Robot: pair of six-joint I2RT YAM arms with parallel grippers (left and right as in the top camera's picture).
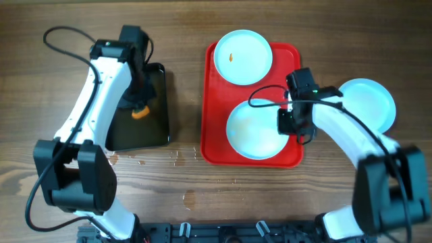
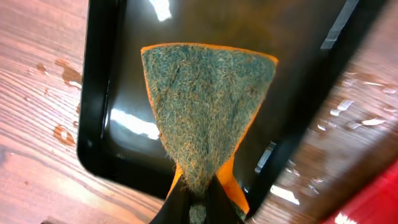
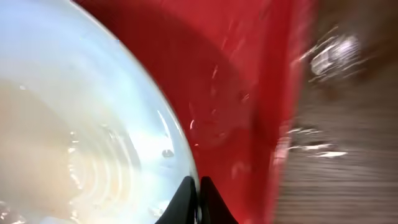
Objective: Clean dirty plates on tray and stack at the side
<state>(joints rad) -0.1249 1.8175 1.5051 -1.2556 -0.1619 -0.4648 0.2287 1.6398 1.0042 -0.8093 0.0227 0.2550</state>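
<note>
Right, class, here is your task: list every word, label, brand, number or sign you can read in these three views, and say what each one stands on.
None: no view shows any readable text.
The plates, red tray, black tray, sponge and wooden table carry no markings.
The robot arms show no legible label from overhead.

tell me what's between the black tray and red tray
Only a strip of wooden table between black tray and red tray, a few wet spots at its near end, shown overhead.
</note>
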